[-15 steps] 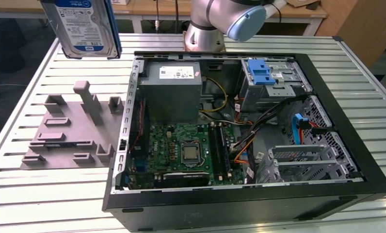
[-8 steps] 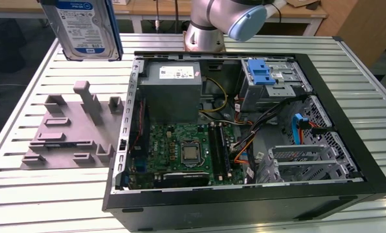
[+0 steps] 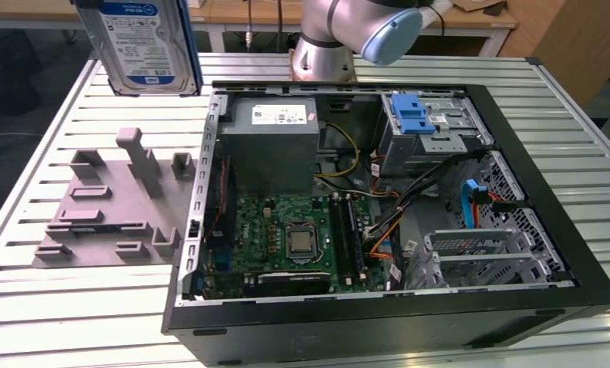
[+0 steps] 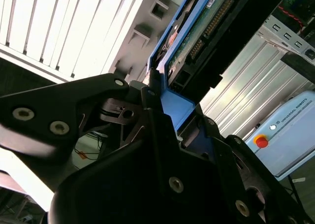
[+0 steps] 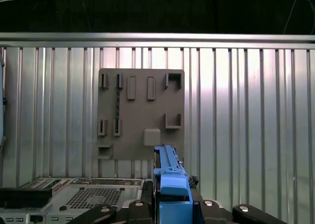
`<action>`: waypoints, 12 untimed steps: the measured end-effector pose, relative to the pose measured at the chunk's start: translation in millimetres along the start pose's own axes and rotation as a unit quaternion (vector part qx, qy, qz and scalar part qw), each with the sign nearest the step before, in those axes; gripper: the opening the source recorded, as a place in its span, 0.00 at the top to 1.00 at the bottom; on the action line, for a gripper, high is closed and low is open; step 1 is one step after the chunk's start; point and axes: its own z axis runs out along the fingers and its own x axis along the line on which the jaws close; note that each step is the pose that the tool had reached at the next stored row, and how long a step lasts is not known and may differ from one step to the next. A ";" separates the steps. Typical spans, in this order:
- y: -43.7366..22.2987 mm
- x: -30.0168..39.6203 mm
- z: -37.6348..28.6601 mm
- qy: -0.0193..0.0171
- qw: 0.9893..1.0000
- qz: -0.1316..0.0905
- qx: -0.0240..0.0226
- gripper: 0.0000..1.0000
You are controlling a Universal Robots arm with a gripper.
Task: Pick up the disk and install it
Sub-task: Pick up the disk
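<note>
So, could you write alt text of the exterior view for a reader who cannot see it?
The disk, label facing the camera, hangs upright above the slatted metal table at the exterior view's upper left. Nearer the camera lies a grey fixture plate; to the exterior view's right is an open computer case, the robot arm behind it.

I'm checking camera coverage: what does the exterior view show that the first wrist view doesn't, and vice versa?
Exterior view: the disk's white-and-blue label, and the inside of the open computer case with its power supply, motherboard and blue latch. First wrist view: the gripper with its fingers closed on the disk's blue bracket. Both: the disk, the grey plate and the slatted table.
</note>
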 end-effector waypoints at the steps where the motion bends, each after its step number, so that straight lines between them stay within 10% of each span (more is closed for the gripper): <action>1: -1.2 0.0 0.0 0.000 1.000 0.000 0.000 0.64; 12: -8.1 -0.1 -0.2 0.000 1.000 0.000 0.000 0.64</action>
